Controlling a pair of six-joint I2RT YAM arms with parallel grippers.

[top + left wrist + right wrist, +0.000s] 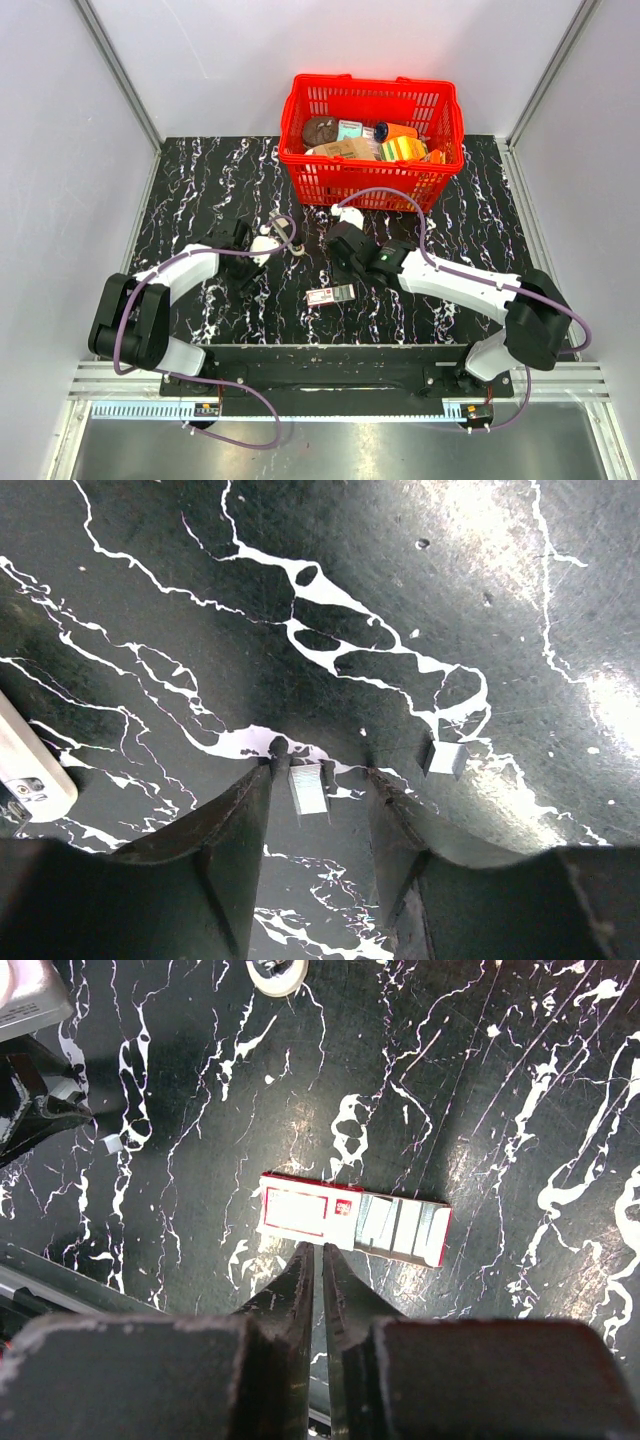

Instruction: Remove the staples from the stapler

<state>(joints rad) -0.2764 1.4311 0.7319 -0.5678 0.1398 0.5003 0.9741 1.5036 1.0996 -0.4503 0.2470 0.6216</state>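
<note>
Two short silver staple strips lie on the black marbled table. One strip (pixel 308 788) lies between the fingers of my left gripper (pixel 322 770), close to the left finger (pixel 240 820); these jaws stand apart around it. The other strip (pixel 445 758) lies just outside the right finger. A white-grey body, probably the stapler (pixel 25 770), shows at the left edge and again at the top-left corner (pixel 25 995) of the right wrist view. My right gripper (pixel 317 1250) is shut and empty, its tips just short of a red-and-white staple box (pixel 355 1225).
A red basket (pixel 372 170) with several packets stands at the back centre. The staple box (pixel 331 294) lies between the two arms. A small white round thing (pixel 278 970) lies beyond the box. The table's near edge rail (pixel 320 350) runs below the box.
</note>
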